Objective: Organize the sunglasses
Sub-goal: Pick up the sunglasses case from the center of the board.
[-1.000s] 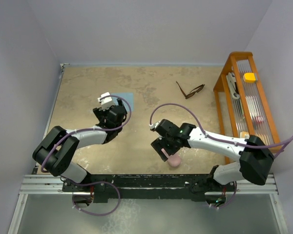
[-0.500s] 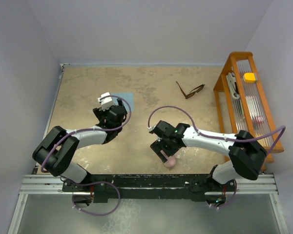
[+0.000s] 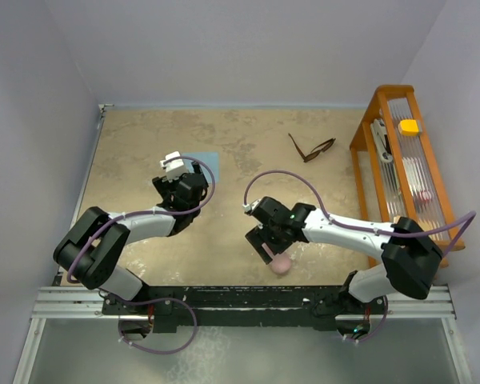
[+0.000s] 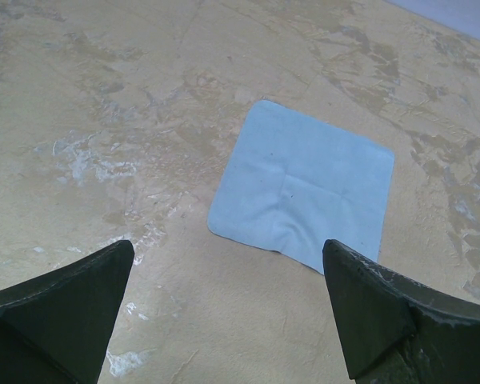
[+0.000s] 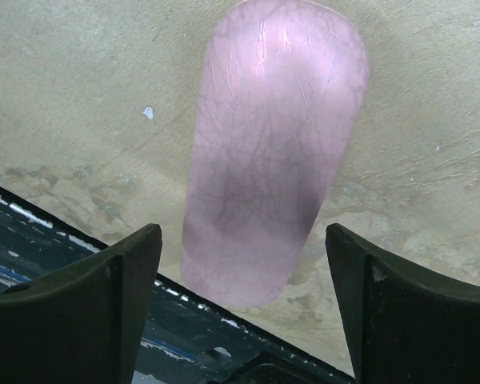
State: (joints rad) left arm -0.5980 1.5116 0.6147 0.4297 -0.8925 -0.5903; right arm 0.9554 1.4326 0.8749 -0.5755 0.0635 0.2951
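You are barely starting: the sunglasses point(image 3: 312, 149) are lying untouched near the far right corner of the table point(image 3: 144, 144), while your right jaws are hanging released over the pink case point(image 5: 272, 152) and your left jaws are gaping, empty.

Pale lavender walls point(image 3: 224, 48) enclose a mottled beige table point(image 3: 144, 136) with an orange wooden rack point(image 3: 394, 90) at right.

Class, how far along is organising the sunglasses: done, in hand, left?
Done: nothing; the sunglasses lie open, untouched, far right. In hand: right gripper, open, above the pink case; left gripper, open, above the blue cloth. Left: grasping the case and stowing the sunglasses, presumably.
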